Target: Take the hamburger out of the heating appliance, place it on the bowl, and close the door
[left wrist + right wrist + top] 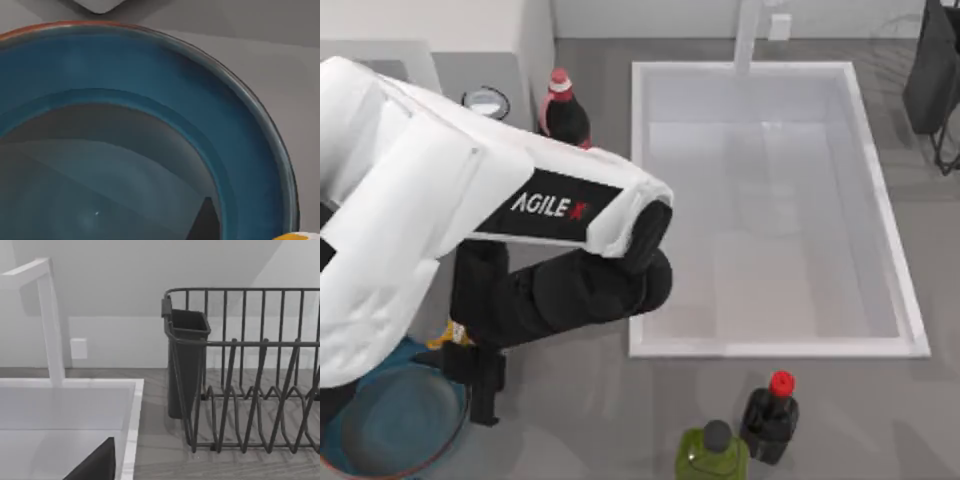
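Note:
The blue-teal bowl (380,425) with a thin reddish rim sits at the table's front left corner. My left gripper (472,368) hangs over its far right rim, shut on the hamburger (450,336), which peeks out orange-yellow from under the arm. In the left wrist view the bowl (150,70) lies close below, with one dark fingertip (207,222) and a sliver of hamburger (300,236) at the edge. The light-grey heating appliance (470,25) stands at the back left, one silver-rimmed knob (485,101) showing. Its door is hidden behind my left arm. My right gripper (95,467) is parked facing the sink.
A white sink basin (770,205) with a faucet (47,315) fills the middle and right. A dark red-capped bottle (563,110) stands beside the appliance. Another dark bottle (770,415) and a green one (712,455) stand at the front. A black dish rack (250,380) is at the back right.

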Robot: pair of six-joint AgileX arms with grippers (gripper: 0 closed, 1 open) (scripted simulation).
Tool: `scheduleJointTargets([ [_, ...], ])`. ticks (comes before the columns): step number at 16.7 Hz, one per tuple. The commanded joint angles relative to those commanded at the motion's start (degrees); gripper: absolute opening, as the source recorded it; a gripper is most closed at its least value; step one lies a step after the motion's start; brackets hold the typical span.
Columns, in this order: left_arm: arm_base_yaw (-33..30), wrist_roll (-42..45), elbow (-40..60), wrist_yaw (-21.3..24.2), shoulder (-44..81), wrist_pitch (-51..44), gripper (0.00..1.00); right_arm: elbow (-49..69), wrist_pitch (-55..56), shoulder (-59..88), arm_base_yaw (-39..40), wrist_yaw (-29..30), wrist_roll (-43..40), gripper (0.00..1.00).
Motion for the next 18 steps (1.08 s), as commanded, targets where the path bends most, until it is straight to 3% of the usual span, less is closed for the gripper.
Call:
scheduleJointTargets([
  [6,-4.95,-13.49,-0.45,-3.47,6.74,-10.93,0.00,0.00,0.00,0.00,0.00,0.00,0.00,1.00],
  [18,-3.78,-13.00,-1.02,-4.99,4.42,-9.21,0.00,0.00,0.00,0.00,0.00,0.00,0.00,1.00],
])
